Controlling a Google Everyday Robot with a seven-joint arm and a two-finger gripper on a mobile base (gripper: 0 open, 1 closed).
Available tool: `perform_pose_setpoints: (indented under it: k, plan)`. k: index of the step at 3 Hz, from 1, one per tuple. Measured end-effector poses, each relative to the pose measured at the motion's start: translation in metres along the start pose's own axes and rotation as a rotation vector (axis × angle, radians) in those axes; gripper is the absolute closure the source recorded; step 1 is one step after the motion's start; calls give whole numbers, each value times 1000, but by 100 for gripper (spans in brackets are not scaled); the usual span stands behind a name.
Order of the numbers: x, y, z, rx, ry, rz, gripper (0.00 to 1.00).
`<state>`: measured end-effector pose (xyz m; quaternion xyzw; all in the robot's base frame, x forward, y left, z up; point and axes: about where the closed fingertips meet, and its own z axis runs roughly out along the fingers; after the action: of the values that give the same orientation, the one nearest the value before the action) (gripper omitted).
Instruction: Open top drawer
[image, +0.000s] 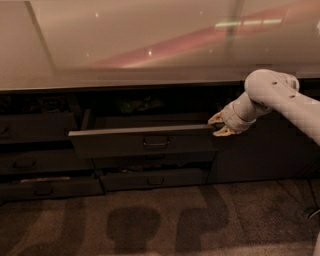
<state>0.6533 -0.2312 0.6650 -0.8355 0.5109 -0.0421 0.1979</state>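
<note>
Glossy table (150, 45) fills the upper half of the view, with pink and green light streaks reflected in it. Brown carpet (150, 220) runs across the bottom, and blocky shadows fall on it below the drawers.

Dark cabinet (260, 155) runs full width under the table edge; on the right it is a plain door panel.

White arm (280, 97) enters from the right edge, elbow high against the table lip, forearm angling down-left.

The top drawer (125, 145) is in the middle bay, directly under the table, pulled partway out. Its front stands proud of the neighbouring fronts, with the top edge catching light. The interior behind it is mostly in shadow; contents unreadable.

Slimmer lower drawer (155, 179) sits under it and looks slightly out. Three left drawers (30, 162) are stacked in the left bay; the bottom one shows a pale strip along its top.

Gripper (214, 126) is at the right end of the top drawer front, level with its top edge. Tan fingers (216, 118) are apart, one above the other, and the front's upper right corner sits at the gap. Cannot tell if they actually touch it.

Loop handle (156, 142) is centred on the front, well apart from the gripper.
</note>
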Motion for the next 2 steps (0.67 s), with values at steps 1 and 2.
perform_pose_setpoints:
  k: [1,2]
  plan:
    - [-4,6,1,-3,-5,-6,100]
    - [-4,5,-2,-3,-5,-6,100]
